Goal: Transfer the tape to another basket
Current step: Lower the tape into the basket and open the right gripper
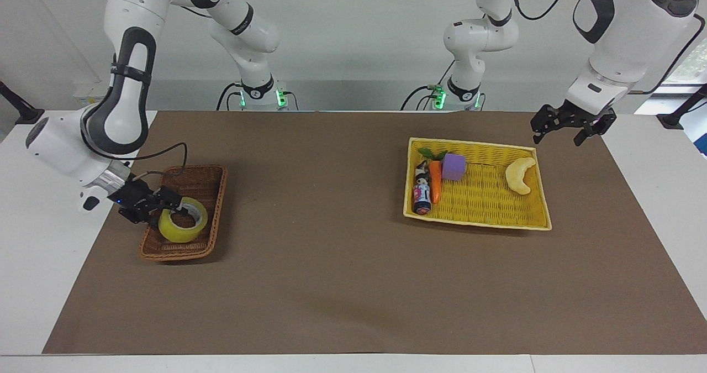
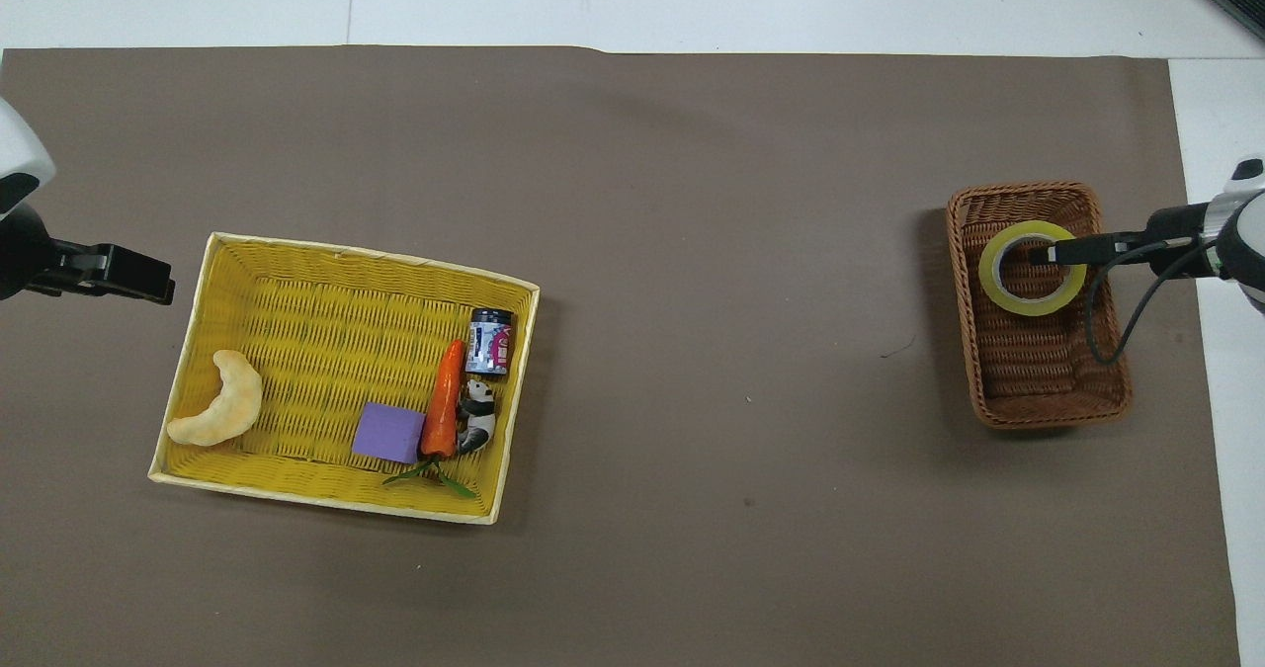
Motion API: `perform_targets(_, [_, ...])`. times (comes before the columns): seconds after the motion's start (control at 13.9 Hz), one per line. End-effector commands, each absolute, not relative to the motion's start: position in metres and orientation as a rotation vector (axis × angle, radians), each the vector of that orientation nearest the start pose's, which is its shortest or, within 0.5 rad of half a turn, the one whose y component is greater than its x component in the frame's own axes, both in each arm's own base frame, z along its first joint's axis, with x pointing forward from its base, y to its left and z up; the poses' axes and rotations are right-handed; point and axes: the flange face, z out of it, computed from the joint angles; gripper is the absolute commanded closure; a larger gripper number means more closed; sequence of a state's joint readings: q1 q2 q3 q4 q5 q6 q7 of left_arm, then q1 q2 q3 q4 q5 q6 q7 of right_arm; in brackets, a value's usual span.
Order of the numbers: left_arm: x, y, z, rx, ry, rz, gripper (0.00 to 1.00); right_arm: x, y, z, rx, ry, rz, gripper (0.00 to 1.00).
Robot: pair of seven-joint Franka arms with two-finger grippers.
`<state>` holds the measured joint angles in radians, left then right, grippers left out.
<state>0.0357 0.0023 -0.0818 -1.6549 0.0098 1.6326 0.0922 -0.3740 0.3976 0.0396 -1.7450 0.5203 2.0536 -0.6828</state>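
Note:
The tape [image 1: 178,231], a yellow roll with a pale core, sits tilted in the dark brown wicker basket [image 1: 219,196] at the right arm's end of the table. My right gripper [image 1: 170,210] is low over that basket, open, with one fingertip over the roll's hole and the roll's wall between its fingers. From overhead the tape [image 2: 1028,301] sits in the part of the brown basket [image 2: 1105,390] farther from the robots, with the right gripper [image 2: 1048,252] over its rim. My left gripper [image 1: 571,125] hangs open and holds nothing, over the mat beside the yellow basket's corner.
The yellow woven basket [image 1: 480,144] toward the left arm's end holds a pale crescent toy [image 1: 521,175], a purple block [image 1: 454,167], a carrot [image 1: 436,180], a small can [image 1: 422,197] and a panda figure. A black cable loops from the right wrist over the brown basket.

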Motion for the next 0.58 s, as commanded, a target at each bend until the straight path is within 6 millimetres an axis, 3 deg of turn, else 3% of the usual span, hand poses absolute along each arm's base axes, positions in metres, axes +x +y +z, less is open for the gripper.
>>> perform_targets(0.0, [0.552,-0.022,0.588,-3.108,0.22,0.027,0.0,0.629,-0.191,0.37,-2.668,-0.143,-0.274,0.0])
perform_targets(0.29, [0.552,-0.021,0.588,-3.108,0.218,0.028,0.0,0.634,-0.166,0.441,-2.861,-0.28,-0.305,0.0])
perform_targets(0.5, [0.552,-0.021,0.588,-3.108,0.218,0.025,0.0,0.622,-0.139,0.479,-2.984,-0.209,-0.271,0.0])
